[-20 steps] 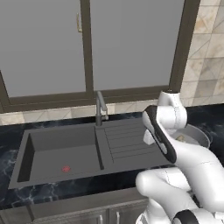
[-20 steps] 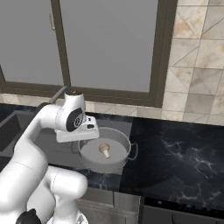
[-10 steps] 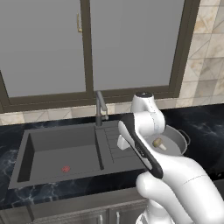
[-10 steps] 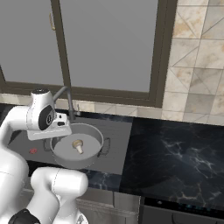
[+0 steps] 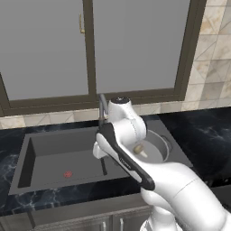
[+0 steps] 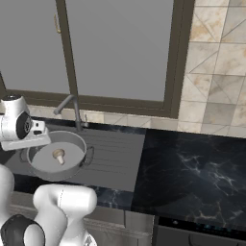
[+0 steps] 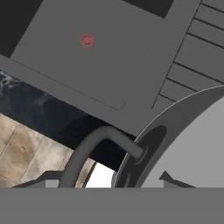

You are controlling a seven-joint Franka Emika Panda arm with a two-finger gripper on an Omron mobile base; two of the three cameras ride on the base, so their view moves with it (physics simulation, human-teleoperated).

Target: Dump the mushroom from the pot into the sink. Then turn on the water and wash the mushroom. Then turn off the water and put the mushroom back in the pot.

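The grey metal pot (image 6: pixel 72 167) hangs level over the ribbed drainboard, just right of the sink (image 5: pixel 49 151). The pale mushroom (image 6: pixel 59 155) lies inside the pot, near its middle (image 5: pixel 139 149). My gripper (image 6: pixel 30 144) is shut on the pot's left rim. In the hand view the gripper (image 7: pixel 107 179) straddles the pot's rim, with the pot wall (image 7: pixel 183 140) at lower right. The sink basin (image 7: pixel 87 70) with its red drain mark (image 7: pixel 87 40) lies beyond. The faucet (image 5: pixel 103 106) stands behind the basin and the pot's handle crosses the hand view (image 7: pixel 87 148).
A window with dark frames runs along the wall behind the sink. Black marble counter (image 6: pixel 192 163) stretches to the right of the drainboard (image 6: pixel 115 153). My own arm (image 5: pixel 126 158) crosses in front of the drainboard in the left base view.
My gripper has carried the pot, with the mushroom in it, leftward from the right end of the drainboard to close beside the basin. The pot has stayed level.
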